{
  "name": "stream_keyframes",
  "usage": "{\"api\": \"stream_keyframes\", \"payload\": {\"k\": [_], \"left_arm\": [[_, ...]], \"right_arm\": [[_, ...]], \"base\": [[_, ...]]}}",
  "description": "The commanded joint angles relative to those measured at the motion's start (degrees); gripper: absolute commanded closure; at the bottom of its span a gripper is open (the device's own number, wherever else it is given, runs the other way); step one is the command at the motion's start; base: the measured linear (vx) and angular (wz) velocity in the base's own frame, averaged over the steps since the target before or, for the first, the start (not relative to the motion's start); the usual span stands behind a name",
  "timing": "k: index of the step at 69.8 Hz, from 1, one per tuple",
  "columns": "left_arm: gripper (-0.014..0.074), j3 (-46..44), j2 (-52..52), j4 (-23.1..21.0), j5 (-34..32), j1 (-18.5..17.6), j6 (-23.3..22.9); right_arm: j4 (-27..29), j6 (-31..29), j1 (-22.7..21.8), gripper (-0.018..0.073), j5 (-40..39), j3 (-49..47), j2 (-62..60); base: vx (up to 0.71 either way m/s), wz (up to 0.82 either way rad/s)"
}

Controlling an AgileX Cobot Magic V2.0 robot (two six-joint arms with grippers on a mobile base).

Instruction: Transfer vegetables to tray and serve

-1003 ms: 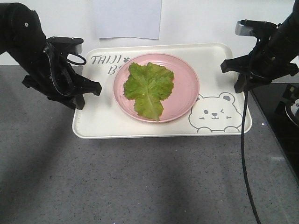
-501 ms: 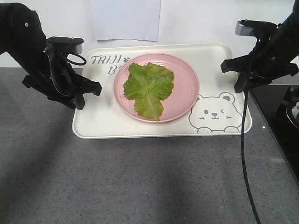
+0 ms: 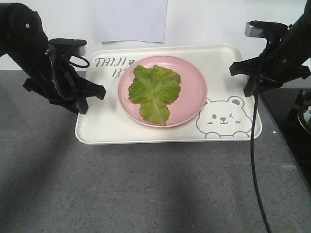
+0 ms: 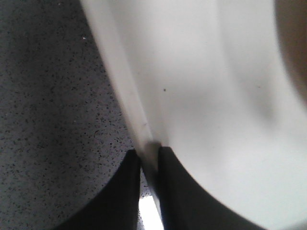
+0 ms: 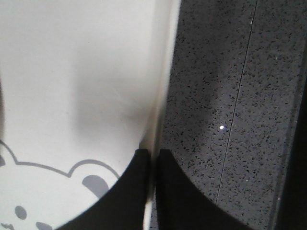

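The green lettuce leaf, the vegetables [image 3: 154, 92], lies flat on a round pink plate [image 3: 194, 90] that sits on the cream tray [image 3: 107, 124]. My left gripper [image 3: 83, 99] is shut on the tray's left rim; the left wrist view has its black fingers [image 4: 122, 191] pinching that rim [image 4: 129, 110]. At the opposite side my right gripper [image 3: 249, 83] is shut on the tray's right rim, and in the right wrist view its fingers [image 5: 182, 191] clamp the edge [image 5: 160, 96] beside the bear drawing [image 5: 57, 191].
The tray is held up above a grey speckled counter [image 3: 146, 189] against a white wall. A sheet of paper [image 3: 130, 19] hangs on the wall behind it. A black glossy surface [image 3: 291, 116] lies to the right, and a black cable [image 3: 253, 155] hangs from my right arm.
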Motion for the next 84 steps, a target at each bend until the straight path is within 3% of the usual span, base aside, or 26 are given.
{"api": "stream_keyframes", "payload": {"k": [1,84], "left_arm": [[0.0602,-1.76,-3.39,-3.95,-2.75,-0.90,1.45],[0.0602,-1.76,-3.39,-3.95,-2.75,-0.90,1.45]], "right_arm": [[3.89,-1.33,0.38,0.0569,1.32,-1.60,-3.30],[3.89,-1.33,0.38,0.0569,1.32,-1.60,-3.30]], "base": [[0.00,0.00],[0.00,0.00]]}}
